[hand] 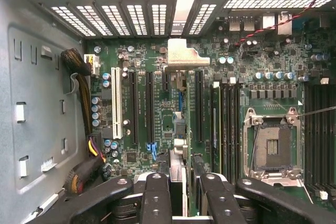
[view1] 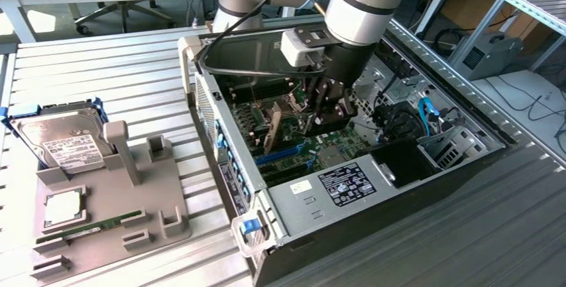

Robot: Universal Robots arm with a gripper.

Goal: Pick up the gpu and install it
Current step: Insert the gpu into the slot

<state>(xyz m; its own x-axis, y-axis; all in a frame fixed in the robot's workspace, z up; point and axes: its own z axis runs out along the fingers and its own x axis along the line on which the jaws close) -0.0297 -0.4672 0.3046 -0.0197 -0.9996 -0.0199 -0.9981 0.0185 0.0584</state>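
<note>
The end effector (view1: 325, 105) is reaching down inside the open computer case (view1: 292, 194), its fingers (hand: 157, 198) clamping the card (hand: 178, 169) edge-on by its upper edge, directly over the motherboard (hand: 157, 108) slots. The card is standing upright between the fingers, its metal bracket (hand: 184, 59) pointing toward the case's rear grille. It is looking light, stiff and thin, yet fragile: best gripped on the bare board edges, away from components and contacts. A hard drive (view1: 62, 138) is sitting in a holder on the bench (view1: 106, 68).

Your arm (view1: 367, 2) is silver-grey with a black band; a white box and black cables sit above the black, screw-studded end effector (hand: 185, 192).
</note>
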